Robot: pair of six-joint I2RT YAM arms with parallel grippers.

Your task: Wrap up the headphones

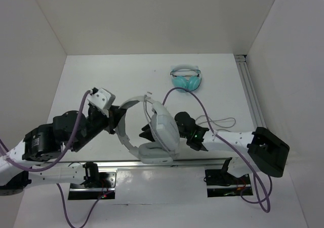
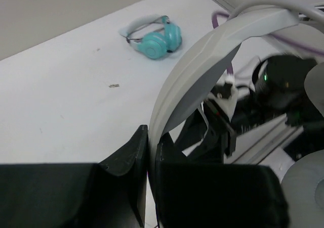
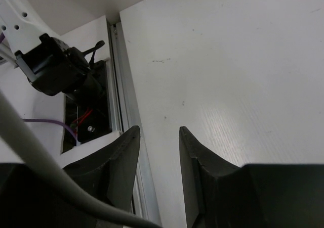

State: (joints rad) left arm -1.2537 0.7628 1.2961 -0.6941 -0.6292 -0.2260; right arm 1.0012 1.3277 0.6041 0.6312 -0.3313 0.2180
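Plastic, we judge the headphones (image 1: 164,127) stiff yet light; our left hand (image 2: 152,139) pinches the headband (image 2: 202,61), right hand (image 3: 159,137) gapes empty.

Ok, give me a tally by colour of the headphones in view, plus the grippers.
light-grey headphones: 1, headband pinched in the left gripper
teal headphones: 1, lying apart, untouched
grippers: 2, the left gripper shut, the right gripper open and holding nothing
Total: 4
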